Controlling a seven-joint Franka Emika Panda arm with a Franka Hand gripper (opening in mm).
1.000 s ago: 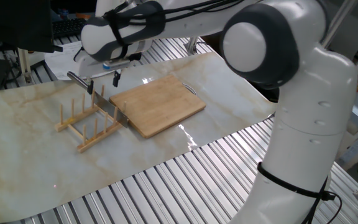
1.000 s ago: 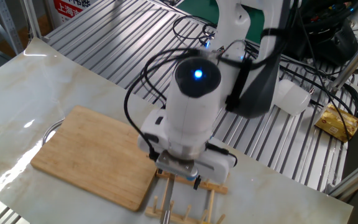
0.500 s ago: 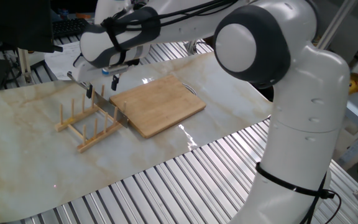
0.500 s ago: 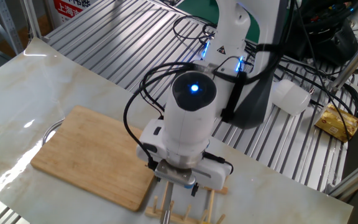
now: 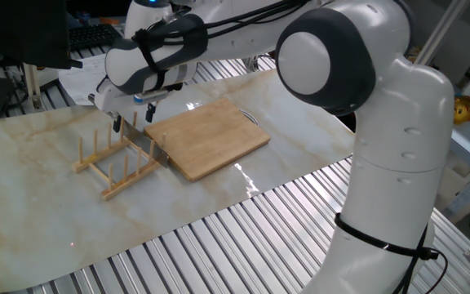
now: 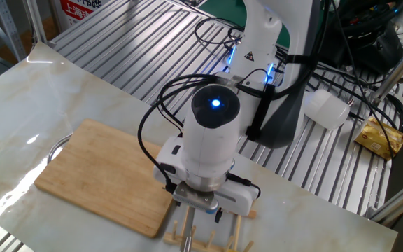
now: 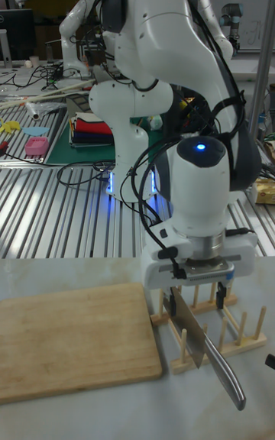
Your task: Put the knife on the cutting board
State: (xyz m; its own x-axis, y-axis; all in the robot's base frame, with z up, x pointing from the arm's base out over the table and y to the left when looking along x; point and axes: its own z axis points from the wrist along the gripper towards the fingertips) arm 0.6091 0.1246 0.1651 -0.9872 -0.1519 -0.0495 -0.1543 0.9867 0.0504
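Gripper: hanging right over the wooden rack, fingers spread apart either side of the knife, not gripping anything as far as I can see.
Knife: sitting in the rack between the dowels, blade on edge, handle sticking out toward the tall camera.
Cutting board: lying flat on the marble-look tabletop, just beside the rack, metal loop on its far edge.
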